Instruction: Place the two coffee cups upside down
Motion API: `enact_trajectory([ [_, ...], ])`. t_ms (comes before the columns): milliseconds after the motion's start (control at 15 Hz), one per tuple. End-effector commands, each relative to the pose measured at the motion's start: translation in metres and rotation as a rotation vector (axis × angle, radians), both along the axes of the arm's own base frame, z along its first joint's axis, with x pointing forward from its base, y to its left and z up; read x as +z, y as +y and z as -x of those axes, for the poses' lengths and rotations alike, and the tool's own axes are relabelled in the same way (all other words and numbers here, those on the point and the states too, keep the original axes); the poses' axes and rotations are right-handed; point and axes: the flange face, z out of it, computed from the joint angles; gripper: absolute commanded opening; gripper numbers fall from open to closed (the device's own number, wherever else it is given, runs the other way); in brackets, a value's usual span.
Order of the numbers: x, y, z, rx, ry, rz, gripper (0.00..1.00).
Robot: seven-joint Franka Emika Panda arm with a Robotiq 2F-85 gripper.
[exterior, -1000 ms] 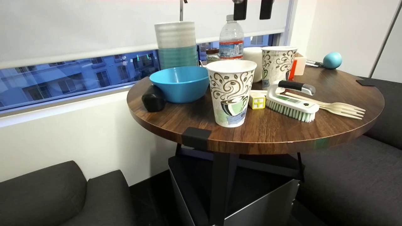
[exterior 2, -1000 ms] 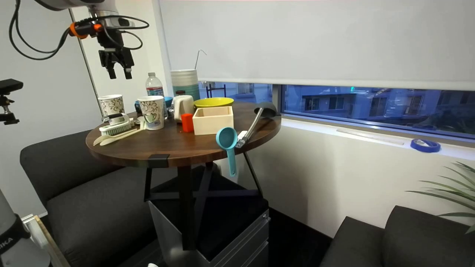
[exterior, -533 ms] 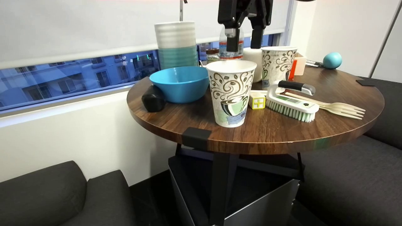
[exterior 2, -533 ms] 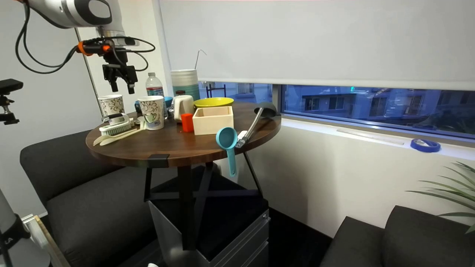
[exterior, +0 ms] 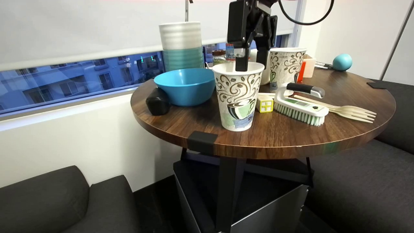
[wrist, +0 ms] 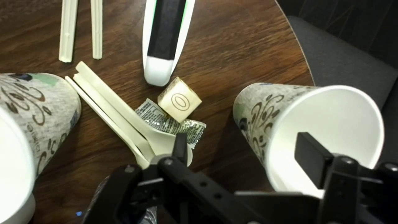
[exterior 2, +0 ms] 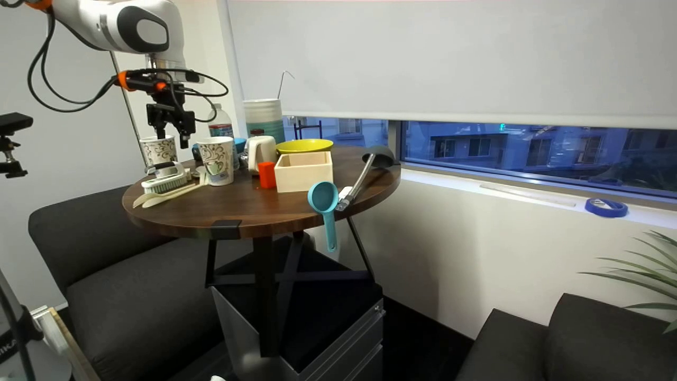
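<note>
Coffee cup near the blue bowl: upright on the table, long axis vertical; below the gripper and off to the side away from the second coffee cup, likewise upright; jaws spread, gripping nothing; one finger over the open mouth (inside or just above, cannot tell), its mate outside; seems to call for straight descent, straddling one wall.

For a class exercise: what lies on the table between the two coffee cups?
In the wrist view, pale utensils, a shiny printed wrapper and a small cube lie between the left coffee cup and the right coffee cup.
</note>
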Motion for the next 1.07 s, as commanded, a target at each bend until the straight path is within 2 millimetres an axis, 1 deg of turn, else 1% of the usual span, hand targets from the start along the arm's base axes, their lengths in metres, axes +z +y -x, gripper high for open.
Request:
enact_trajectory([
  [0, -0.011, 0.002, -0.003, 0.022, 0.050, -0.045, 0.59],
  [67, -0.013, 0.002, -0.003, 0.023, 0.057, -0.049, 0.50],
  [200, -0.014, 0.000, -0.005, 0.021, 0.068, -0.075, 0.36],
  [333, -0.013, -0.005, -0.005, 0.021, 0.079, -0.100, 0.24],
  [533, -0.010, -0.014, -0.006, 0.004, 0.091, -0.123, 0.01],
  [800, -0.005, -0.025, -0.004, -0.013, 0.103, -0.119, 0.00],
  [1000, 0.011, -0.033, 0.005, -0.017, 0.101, -0.111, 0.01],
])
